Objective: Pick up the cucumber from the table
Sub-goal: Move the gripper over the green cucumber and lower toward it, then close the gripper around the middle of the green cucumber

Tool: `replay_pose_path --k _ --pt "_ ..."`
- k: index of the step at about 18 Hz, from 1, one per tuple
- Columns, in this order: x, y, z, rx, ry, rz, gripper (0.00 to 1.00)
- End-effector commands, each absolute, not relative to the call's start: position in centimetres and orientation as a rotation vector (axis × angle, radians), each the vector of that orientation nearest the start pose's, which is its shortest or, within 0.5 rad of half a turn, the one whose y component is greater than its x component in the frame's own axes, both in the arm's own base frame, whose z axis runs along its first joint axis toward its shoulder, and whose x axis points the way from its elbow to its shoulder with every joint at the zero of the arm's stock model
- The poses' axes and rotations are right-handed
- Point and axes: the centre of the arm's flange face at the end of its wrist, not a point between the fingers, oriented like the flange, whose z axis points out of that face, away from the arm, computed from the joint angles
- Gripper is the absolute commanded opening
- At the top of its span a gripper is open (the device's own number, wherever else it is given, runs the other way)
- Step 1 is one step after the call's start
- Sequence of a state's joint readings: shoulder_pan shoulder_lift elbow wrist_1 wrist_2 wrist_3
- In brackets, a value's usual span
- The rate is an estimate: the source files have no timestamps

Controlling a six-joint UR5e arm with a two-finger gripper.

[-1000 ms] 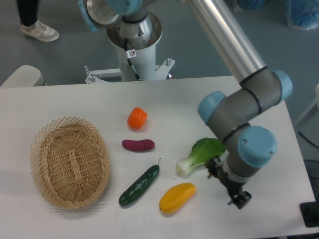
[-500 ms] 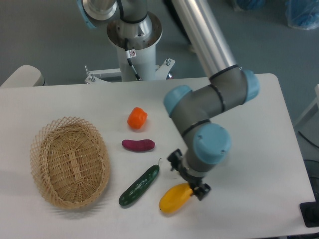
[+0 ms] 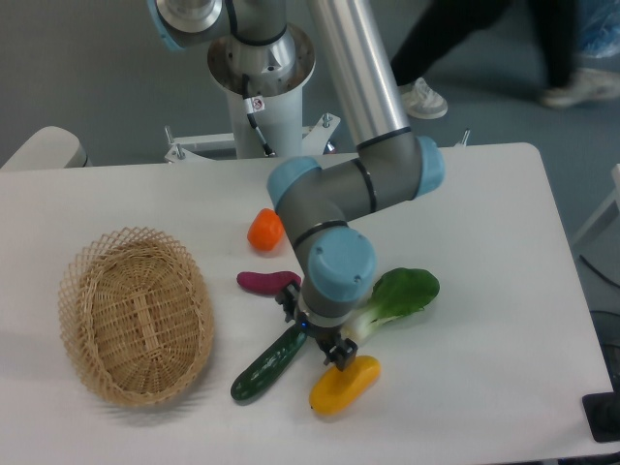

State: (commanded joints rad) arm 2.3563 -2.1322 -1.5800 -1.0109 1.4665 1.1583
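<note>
Cucumber [image 3: 269, 363] now under newly arrived end effector [image 3: 314, 331]

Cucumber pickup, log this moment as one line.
phase: approach | end effector: over cucumber stem end, grip unclear | cucumber: on table

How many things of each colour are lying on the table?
Green: 2, the long dark green glossy cucumber and the leafy green bok choy with white stalk
Orange: 1, the small orange pepper
Purple: 1, the purple oblong vegetable
Yellow: 1, the yellow pepper
Tan: 1, the woven wicker basket
Total: 6
</note>
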Motion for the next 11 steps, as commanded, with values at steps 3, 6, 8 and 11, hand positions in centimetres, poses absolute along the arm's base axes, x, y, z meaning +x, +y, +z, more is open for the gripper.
replay_pose_path --k 3,6,8,11 --pt "-35.0 57.5 20.7 -3.008 0.525 -0.076 0.86" --pt "-33.6 58.2 19.7 -3.003 0.479 -0.045 0.77" --pt "-33.3 58.6 19.4 -3.029 0.438 -0.010 0.67" --pt "-33.1 59.4 19.5 -3.060 0.419 0.045 0.42"
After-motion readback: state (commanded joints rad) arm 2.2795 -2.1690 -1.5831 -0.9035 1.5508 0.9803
